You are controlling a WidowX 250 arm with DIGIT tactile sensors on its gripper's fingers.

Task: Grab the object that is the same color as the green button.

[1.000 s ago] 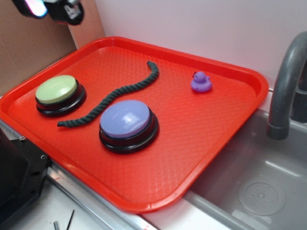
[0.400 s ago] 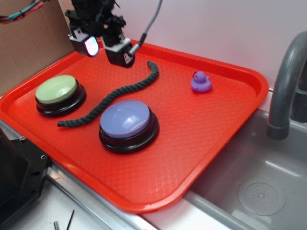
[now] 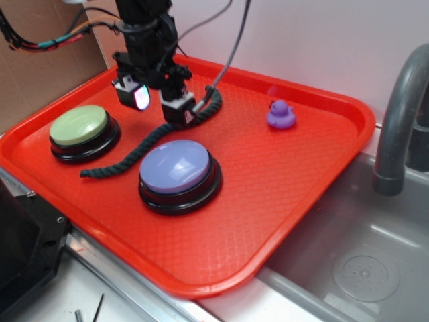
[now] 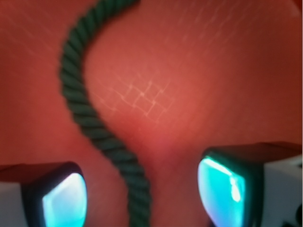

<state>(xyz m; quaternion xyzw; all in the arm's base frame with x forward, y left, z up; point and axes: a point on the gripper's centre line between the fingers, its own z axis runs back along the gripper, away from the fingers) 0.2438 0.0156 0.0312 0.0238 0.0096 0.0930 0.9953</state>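
A long dark green twisted rope [image 3: 131,155] [image 4: 90,120] lies in a wave across the red tray [image 3: 288,194], from in front of the green button [image 3: 79,125] to the back middle. My gripper [image 3: 163,107] [image 4: 142,198] hangs just above the rope's middle stretch and is open. In the wrist view the rope runs down between the two glowing teal pads [image 4: 64,201], nearer the left one, touching neither. The arm hides part of the rope in the exterior view.
A purple-topped button [image 3: 178,169] sits right in front of the rope. A small purple rubber duck [image 3: 281,115] stands at the tray's back right. A grey sink [image 3: 362,255] with a tap [image 3: 399,121] lies to the right; a cardboard wall [image 3: 40,74] is on the left.
My gripper has come in from the upper left and dropped down over the middle of the rope. The rope, buttons and duck have not moved.
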